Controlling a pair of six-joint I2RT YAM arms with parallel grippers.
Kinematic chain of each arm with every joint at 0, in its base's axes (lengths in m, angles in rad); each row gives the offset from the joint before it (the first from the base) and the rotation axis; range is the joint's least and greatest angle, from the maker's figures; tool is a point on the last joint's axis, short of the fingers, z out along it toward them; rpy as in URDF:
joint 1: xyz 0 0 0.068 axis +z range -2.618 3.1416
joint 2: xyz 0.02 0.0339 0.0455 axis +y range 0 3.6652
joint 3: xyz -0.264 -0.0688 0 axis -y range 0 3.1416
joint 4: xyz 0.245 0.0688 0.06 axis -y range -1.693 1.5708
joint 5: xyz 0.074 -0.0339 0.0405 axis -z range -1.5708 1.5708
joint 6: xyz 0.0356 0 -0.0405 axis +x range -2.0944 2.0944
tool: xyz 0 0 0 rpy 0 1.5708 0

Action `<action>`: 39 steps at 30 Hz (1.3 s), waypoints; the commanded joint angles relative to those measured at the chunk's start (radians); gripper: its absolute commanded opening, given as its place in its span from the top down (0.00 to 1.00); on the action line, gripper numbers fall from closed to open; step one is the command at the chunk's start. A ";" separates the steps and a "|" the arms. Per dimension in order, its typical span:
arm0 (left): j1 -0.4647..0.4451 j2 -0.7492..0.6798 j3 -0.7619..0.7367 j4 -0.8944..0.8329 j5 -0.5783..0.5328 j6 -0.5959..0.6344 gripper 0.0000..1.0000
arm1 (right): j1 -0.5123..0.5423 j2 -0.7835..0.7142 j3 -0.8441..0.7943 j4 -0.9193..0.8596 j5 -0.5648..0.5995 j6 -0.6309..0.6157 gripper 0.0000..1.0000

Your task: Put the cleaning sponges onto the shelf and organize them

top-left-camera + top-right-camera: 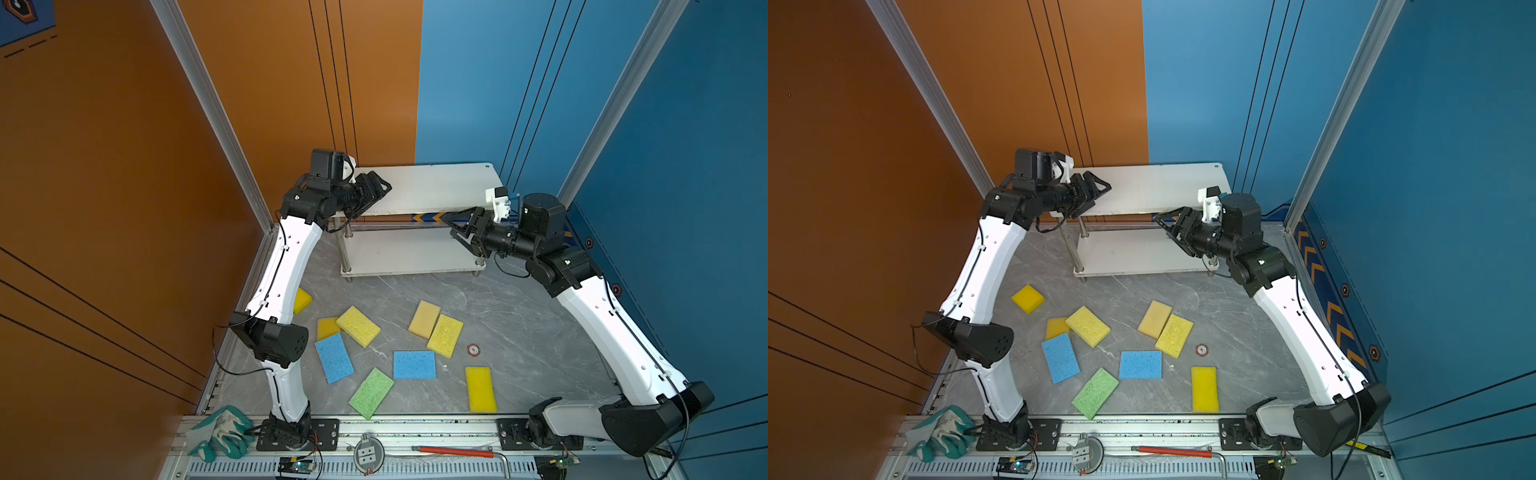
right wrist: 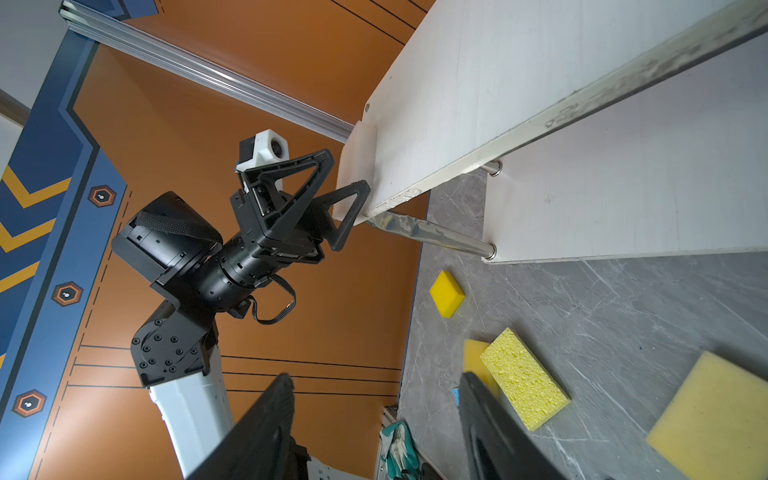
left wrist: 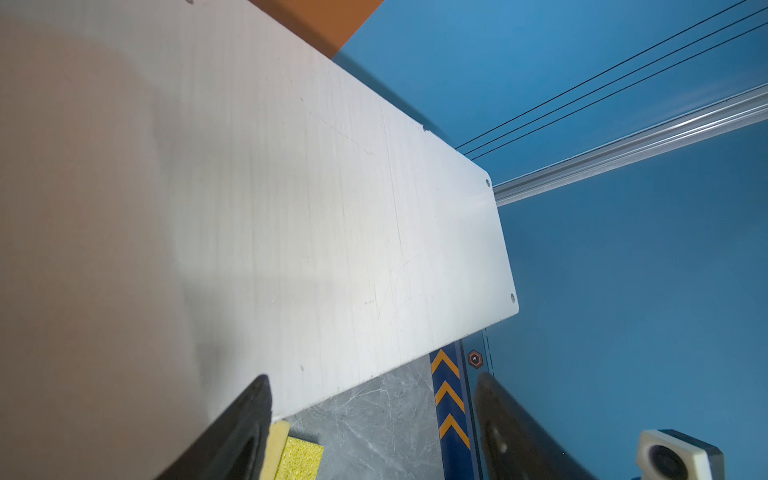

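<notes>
The shelf stands at the back, its lower white board bare in both top views. In the right wrist view a pale sponge lies on the left end of its top board. My left gripper hovers open at that end, fingers beside the sponge without pinching it. Nothing lies between the jaws in the left wrist view. My right gripper is open and empty by the shelf's right end. Several sponges lie on the floor: yellow ones, two blue, one green.
A green-and-white glove lies at the front left on the rail. A red-handled tool rests along the front rail. A small round marker sits on the grey floor. Orange and blue walls close in the sides and back.
</notes>
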 commanded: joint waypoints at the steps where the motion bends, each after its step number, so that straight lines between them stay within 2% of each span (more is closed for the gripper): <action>1: 0.008 -0.040 -0.013 0.000 -0.014 0.021 0.23 | 0.006 -0.010 -0.009 -0.015 -0.008 -0.023 0.35; 15: 0.024 -0.091 -0.050 0.000 0.015 0.040 0.22 | 0.012 -0.005 -0.015 -0.018 -0.008 -0.026 0.35; 18: 0.027 -0.128 -0.061 0.000 0.046 0.062 0.22 | 0.017 -0.001 -0.015 -0.017 -0.009 -0.027 0.35; 21: 0.042 -0.206 -0.144 0.002 0.048 0.054 0.24 | 0.021 0.004 -0.016 -0.015 -0.010 -0.030 0.35; 24: 0.070 -0.292 -0.252 0.002 0.049 0.037 0.40 | 0.027 0.012 -0.011 -0.015 -0.007 -0.033 0.35; 27: 0.098 -0.357 -0.351 0.010 0.063 0.012 0.75 | 0.036 0.024 -0.002 -0.015 -0.006 -0.036 0.35; 30: 0.128 -0.415 -0.468 0.093 0.099 -0.051 0.96 | 0.051 0.037 0.009 -0.015 -0.003 -0.041 0.35; 32: 0.153 -0.445 -0.552 0.168 0.127 -0.113 1.00 | 0.061 0.043 0.016 -0.015 0.000 -0.042 0.35; 34: 0.177 -0.465 -0.627 0.242 0.151 -0.169 1.00 | 0.067 0.045 0.020 -0.015 0.004 -0.044 0.35; 39: 0.212 -0.449 -0.665 0.288 0.164 -0.185 1.00 | 0.072 0.042 0.021 -0.017 0.006 -0.044 0.35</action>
